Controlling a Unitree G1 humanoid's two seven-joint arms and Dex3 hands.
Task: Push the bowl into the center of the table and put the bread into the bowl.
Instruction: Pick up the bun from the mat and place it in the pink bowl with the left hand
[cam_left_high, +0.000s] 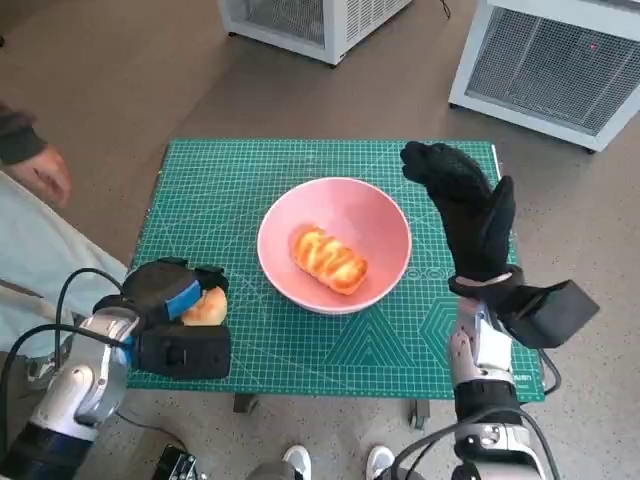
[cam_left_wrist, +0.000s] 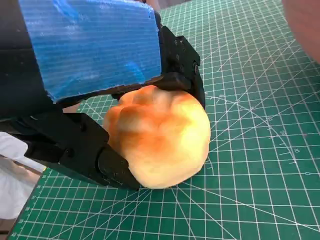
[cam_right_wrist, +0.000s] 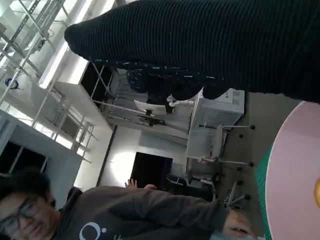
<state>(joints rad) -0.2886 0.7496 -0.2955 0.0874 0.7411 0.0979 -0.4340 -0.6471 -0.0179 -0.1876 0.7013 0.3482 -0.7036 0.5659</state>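
Bread (cam_left_wrist: 160, 137) is sitting gripped in the left robot hand (cam_left_high: 175, 305) at lower left, while the right robot hand (cam_left_high: 470, 215) is hovering spread beside the bowl (cam_left_high: 385, 215).

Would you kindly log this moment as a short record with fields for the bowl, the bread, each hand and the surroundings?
bowl: pink bowl near the middle of the green cutting mat
bread in bowl: one glazed loaf lying inside
second bread: round bun on the mat, left of the bowl
left hand: left hand grips the bun
right hand: right hand raised beside the bowl's right rim, holding nothing
surroundings: a person nearby
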